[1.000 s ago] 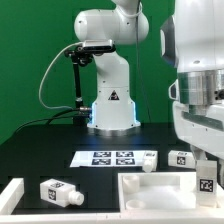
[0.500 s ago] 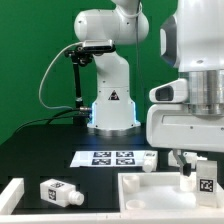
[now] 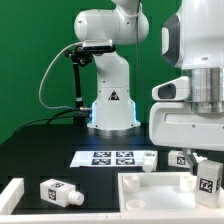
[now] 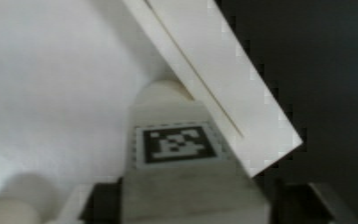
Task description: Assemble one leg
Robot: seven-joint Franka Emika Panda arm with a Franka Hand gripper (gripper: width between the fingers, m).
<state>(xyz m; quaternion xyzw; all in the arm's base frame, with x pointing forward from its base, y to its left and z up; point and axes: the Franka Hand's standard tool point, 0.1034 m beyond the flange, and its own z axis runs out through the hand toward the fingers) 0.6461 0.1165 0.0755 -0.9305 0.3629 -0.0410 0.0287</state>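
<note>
My gripper (image 3: 204, 170) at the exterior view's right is closing on a leg (image 3: 209, 183), a small white block with a black-and-white tag, tilted on the right part of the white rimmed tabletop (image 3: 150, 187). In the wrist view the leg (image 4: 179, 130) fills the gap between my dark fingers (image 4: 101, 203), with my gripper (image 4: 208, 208) closing on its sides. The tabletop's flat face (image 4: 60, 80) and raised rim (image 4: 220, 75) lie right under it.
Another leg (image 3: 59, 192) lies at the front left. Two more legs (image 3: 148, 160) (image 3: 180, 158) lie near the marker board (image 3: 107, 157). A white L-shaped fence (image 3: 10, 195) sits at the front left corner. A second robot base (image 3: 111, 105) stands at the back.
The wrist has turned, so its wide housing now faces the camera. The leg has gone from upright to tilted and stays over the tabletop's right side.
</note>
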